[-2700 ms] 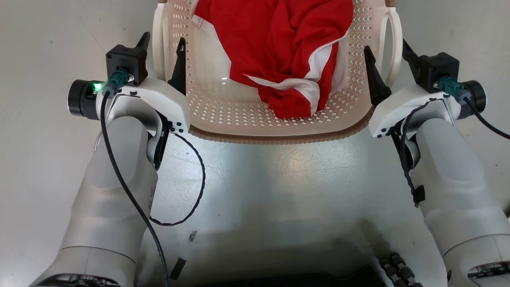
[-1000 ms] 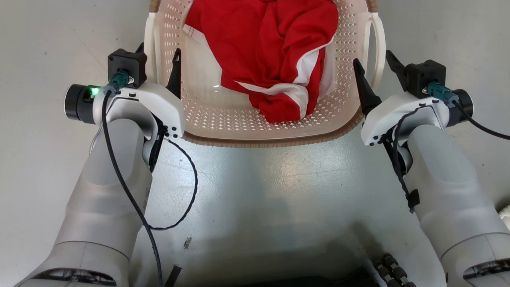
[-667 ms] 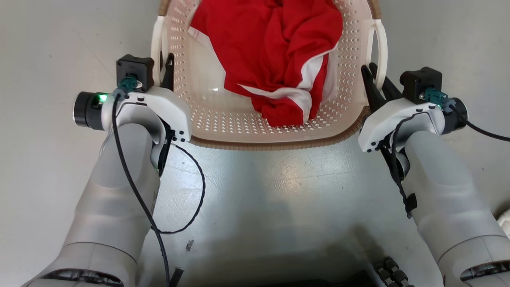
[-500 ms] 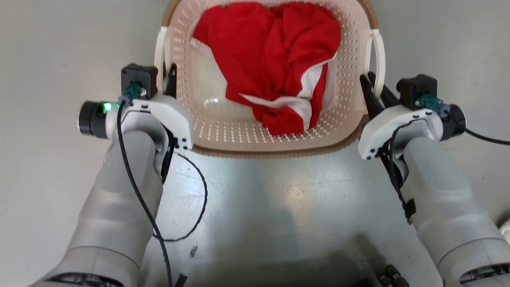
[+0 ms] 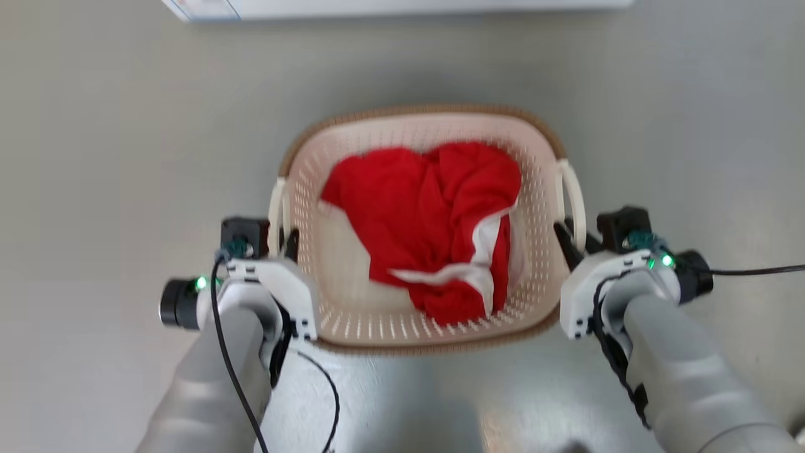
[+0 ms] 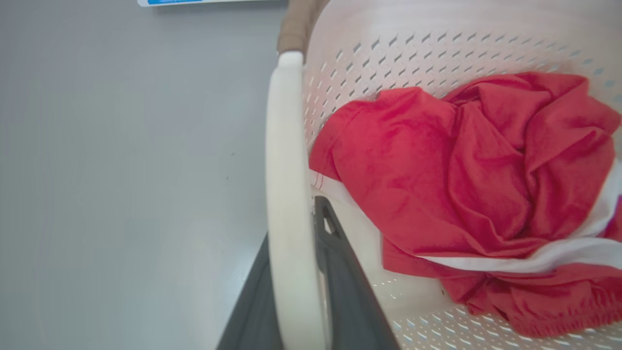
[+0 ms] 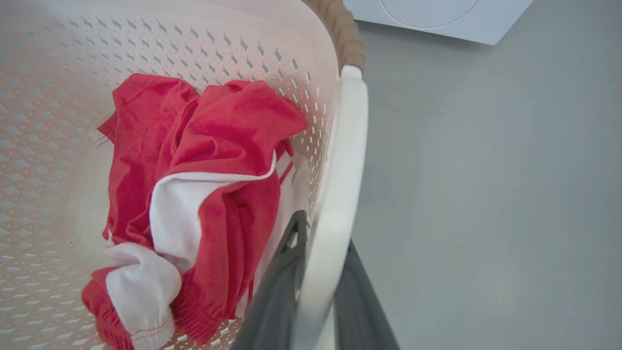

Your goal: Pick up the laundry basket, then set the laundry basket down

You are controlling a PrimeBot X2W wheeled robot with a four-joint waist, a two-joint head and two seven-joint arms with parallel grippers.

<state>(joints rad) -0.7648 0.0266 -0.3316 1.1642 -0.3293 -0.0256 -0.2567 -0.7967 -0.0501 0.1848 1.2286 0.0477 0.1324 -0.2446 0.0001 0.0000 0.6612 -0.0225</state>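
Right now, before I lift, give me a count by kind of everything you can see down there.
1 laundry basket
2 handles: left handle, right handle
1 red-and-white clothing bundle
2 grippers: left gripper, right gripper, fingers closed on the handles
1 washing machine
Total: 7
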